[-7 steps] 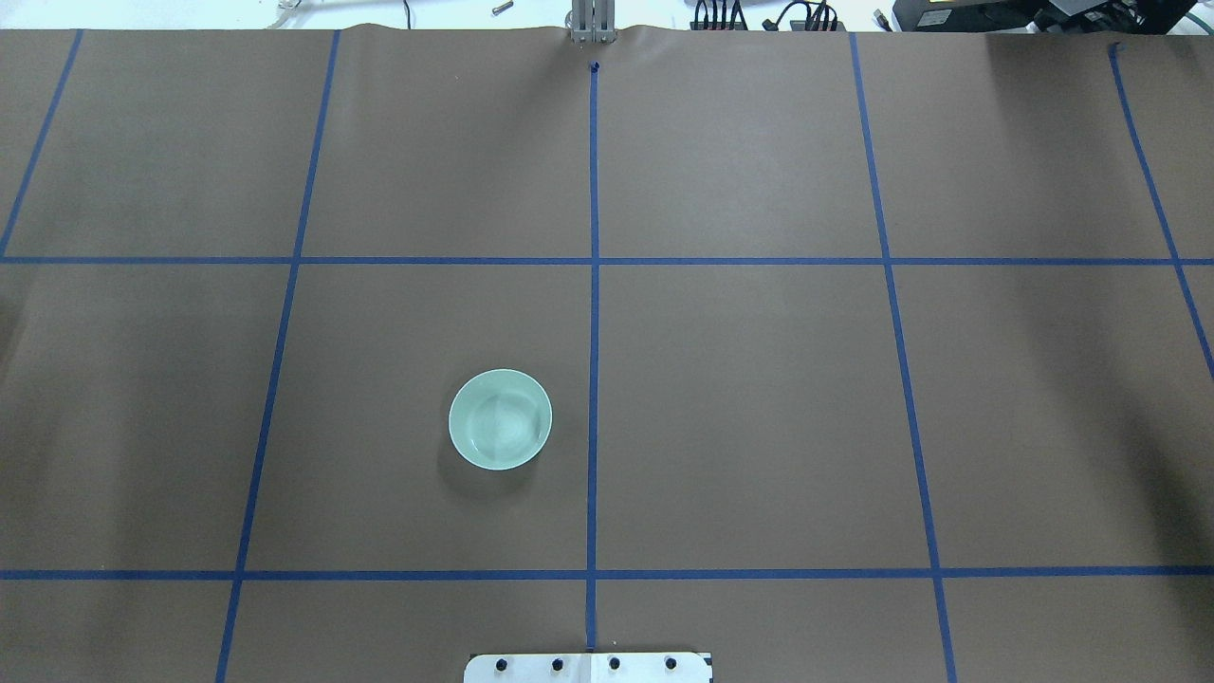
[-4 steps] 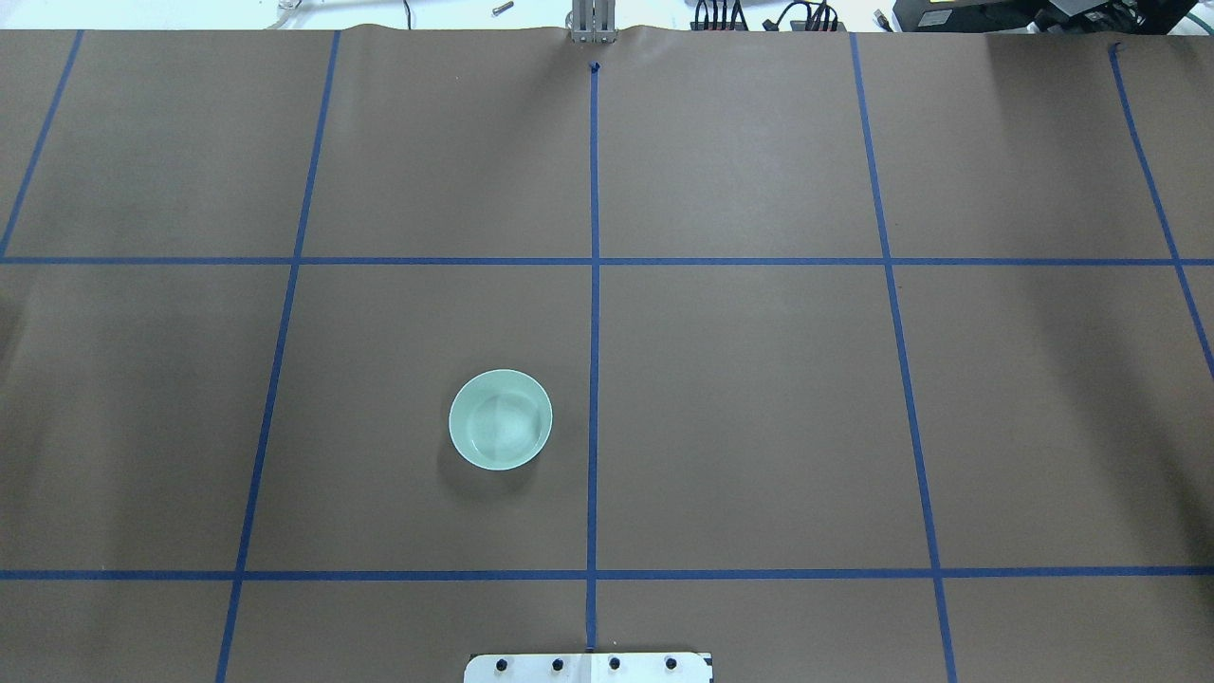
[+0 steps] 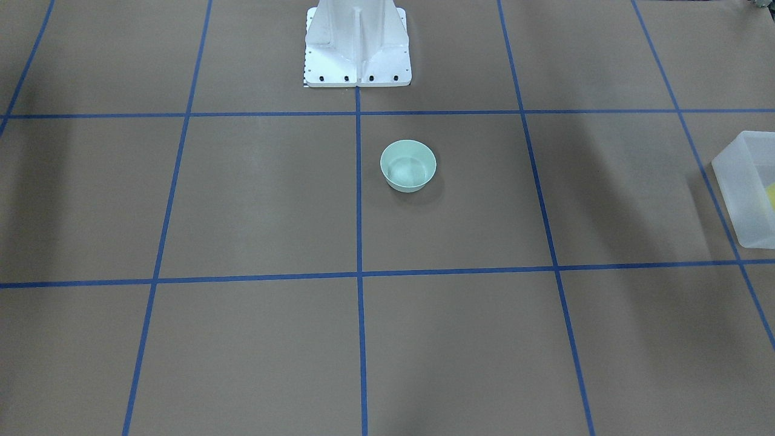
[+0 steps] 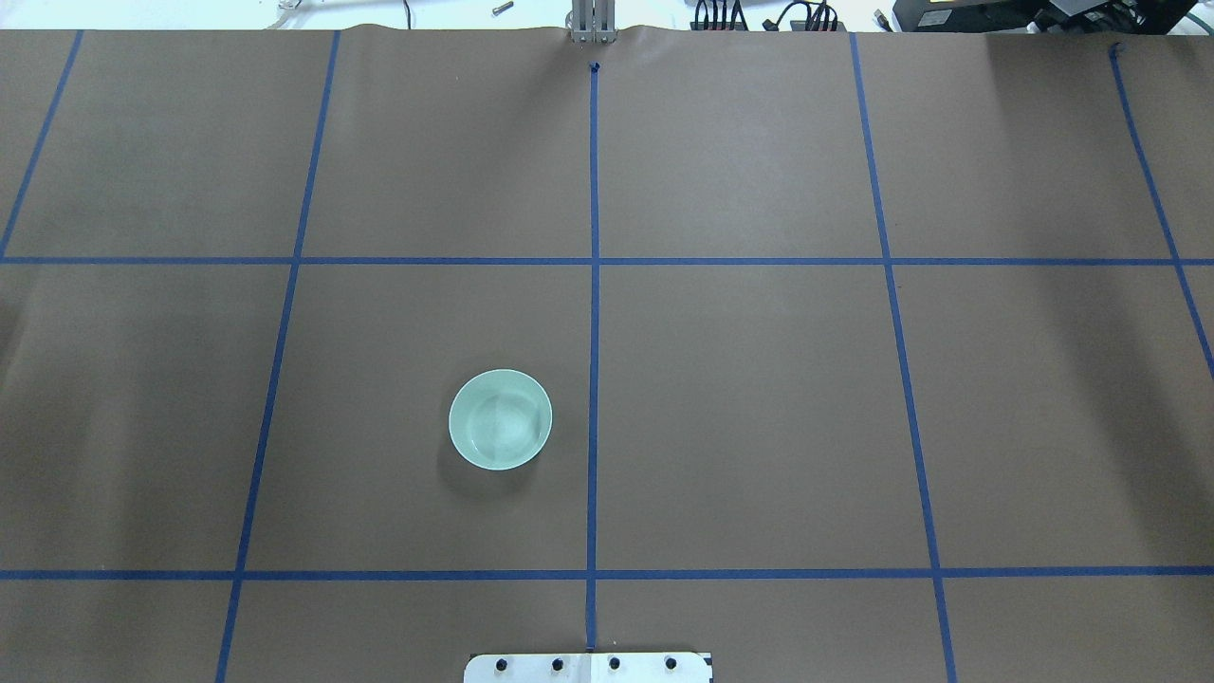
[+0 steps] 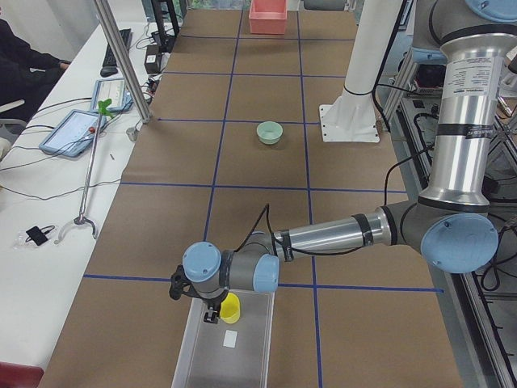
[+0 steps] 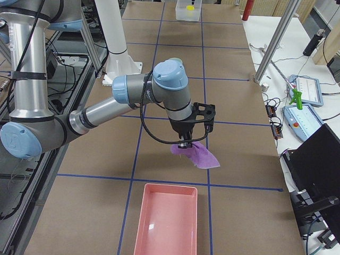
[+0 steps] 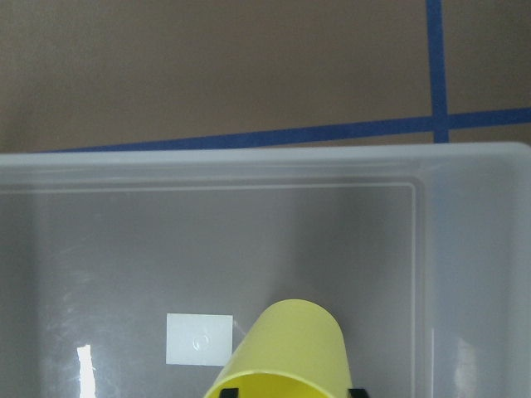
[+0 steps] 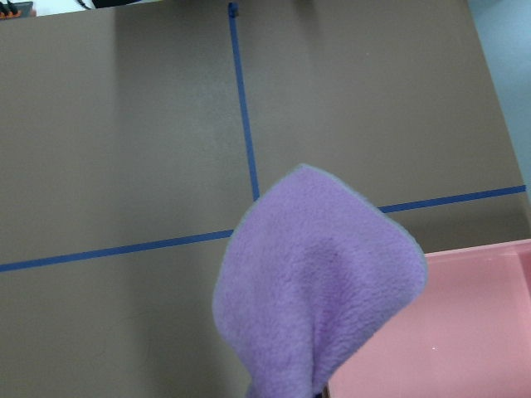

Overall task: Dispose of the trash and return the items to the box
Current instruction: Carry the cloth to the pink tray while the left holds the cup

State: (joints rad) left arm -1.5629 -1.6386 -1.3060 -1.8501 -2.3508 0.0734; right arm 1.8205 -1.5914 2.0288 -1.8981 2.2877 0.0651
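Where the overhead view is held against its two earlier frames, change: none seen; mint-green bowl [image 4: 500, 419] on the same spot, upright, just left of the centre tape line.
Overhead, surface: table [image 4: 759, 408] in brown paper, ruled into rectangles by blue tape [image 4: 594, 332]; cables beyond its far edge.
Front-facing, bowl: open side up, on the robot's left half, near the white pedestal [image 3: 357, 48].
Front-facing, box: translucent box [image 3: 740, 181] cut by the view's right edge, well apart from the bowl.
Exterior left, left gripper [image 5: 212, 314]: over one end of the box, yellow cup [image 5: 231, 308] at its fingers, within the box's outline.
Exterior left, room: white bench with tablets [image 5: 77, 129]; seated operator [image 5: 28, 52].
Exterior right, right gripper [image 6: 187, 143]: aloft, purple cloth [image 6: 197, 156] hanging from it, near the pink bin [image 6: 167, 223].
Left wrist, grasp: black fingertips [image 7: 230, 392] opening at either side of the cup's rim; cup tilted above the box floor and its white label [image 7: 199, 338]; contact with the floor cannot be told.
Right wrist, grasp: cloth pinched at the frame's bottom edge, spreading across the tape lines; bin corner at lower right.
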